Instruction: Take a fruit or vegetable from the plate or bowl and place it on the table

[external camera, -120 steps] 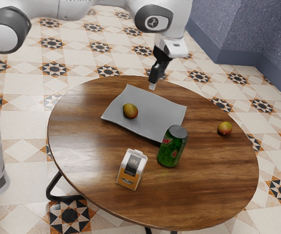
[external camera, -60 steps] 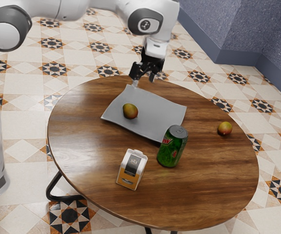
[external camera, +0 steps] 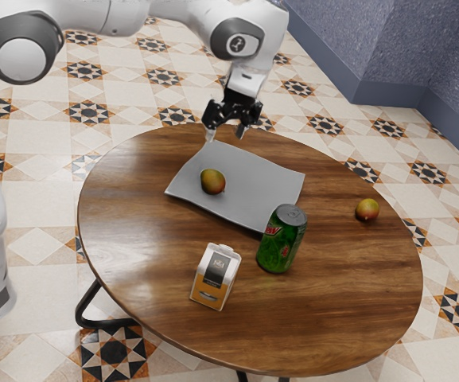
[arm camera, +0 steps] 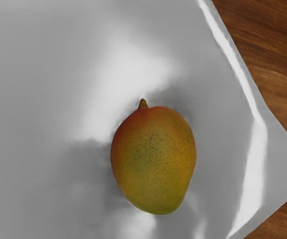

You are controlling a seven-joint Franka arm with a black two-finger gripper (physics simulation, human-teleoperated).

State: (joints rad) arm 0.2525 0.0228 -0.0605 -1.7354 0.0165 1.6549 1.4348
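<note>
My gripper [external camera: 224, 135] hangs open above the far edge of the grey square plate [external camera: 253, 187], its two fingers spread apart with nothing between them. On the plate lies a red-green mango [external camera: 212, 181], lower than the gripper and nearer the exterior view's camera. The wrist view looks down on the same mango [arm camera: 153, 160], stem visible, resting on the shiny plate [arm camera: 44, 99]. A second, similar fruit [external camera: 367, 209] sits on the wooden table [external camera: 332, 302] toward the exterior view's right.
A green soda can [external camera: 282, 239] stands close to the plate's near corner. Beside it, a small white and orange carton [external camera: 215, 276] stands on the table. Bare wood surrounds these things.
My hand has moved toward the exterior view's left and turned, so both spread fingers can now be told apart. The fruits, plate, can and carton have stayed where they were.
</note>
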